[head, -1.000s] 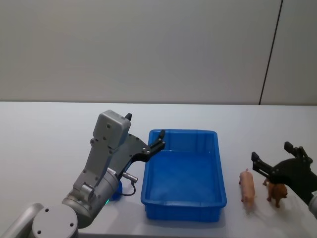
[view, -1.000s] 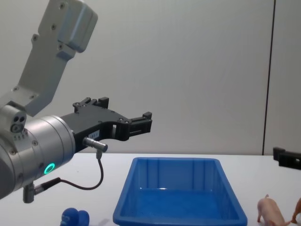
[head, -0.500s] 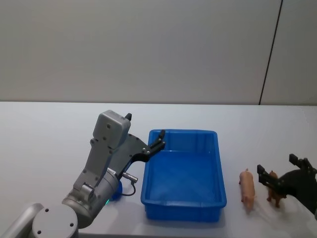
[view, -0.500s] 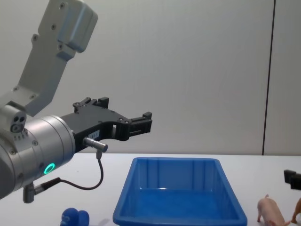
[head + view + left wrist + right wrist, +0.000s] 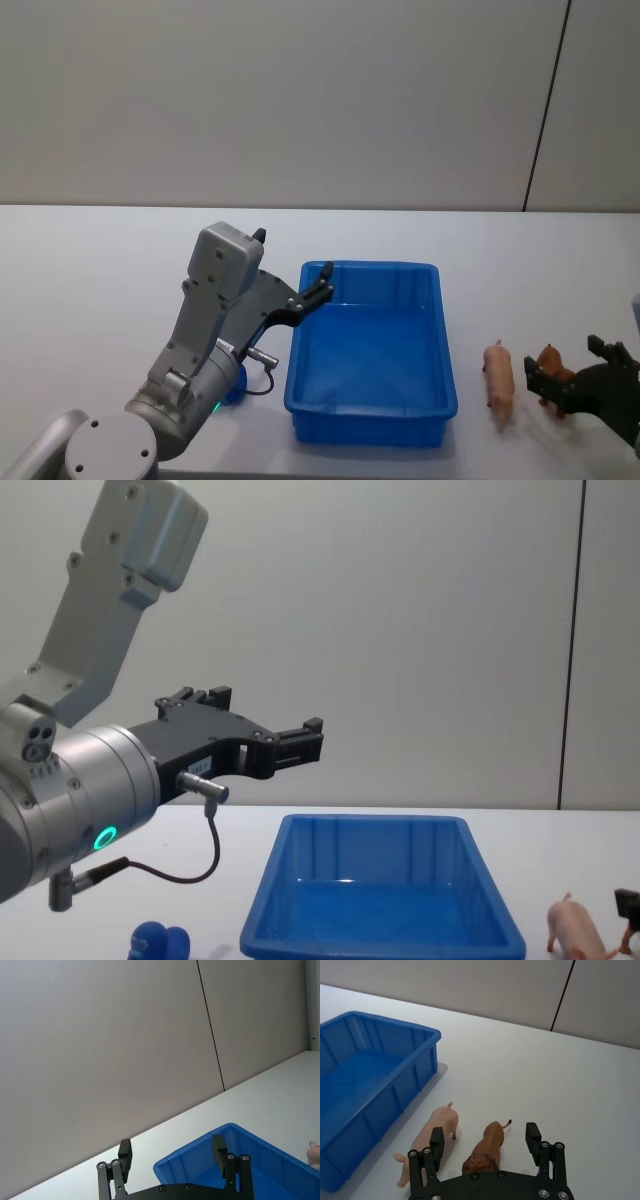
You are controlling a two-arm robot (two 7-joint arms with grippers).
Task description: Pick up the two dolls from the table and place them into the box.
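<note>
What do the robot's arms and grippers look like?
The left arm is silver-grey with rounded joints, a green ring light and a black cable looping from a metal plug. The left gripper and right gripper are black, each with two flat fingers and silver screws.

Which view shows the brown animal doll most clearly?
The right wrist view: the brown animal shows large between the jaws of the open right gripper. The head view shows it small; the chest view, a sliver.

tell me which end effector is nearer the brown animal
Right. The right end effector is open around the brown animal; the left end effector hovers across the box from it.
</note>
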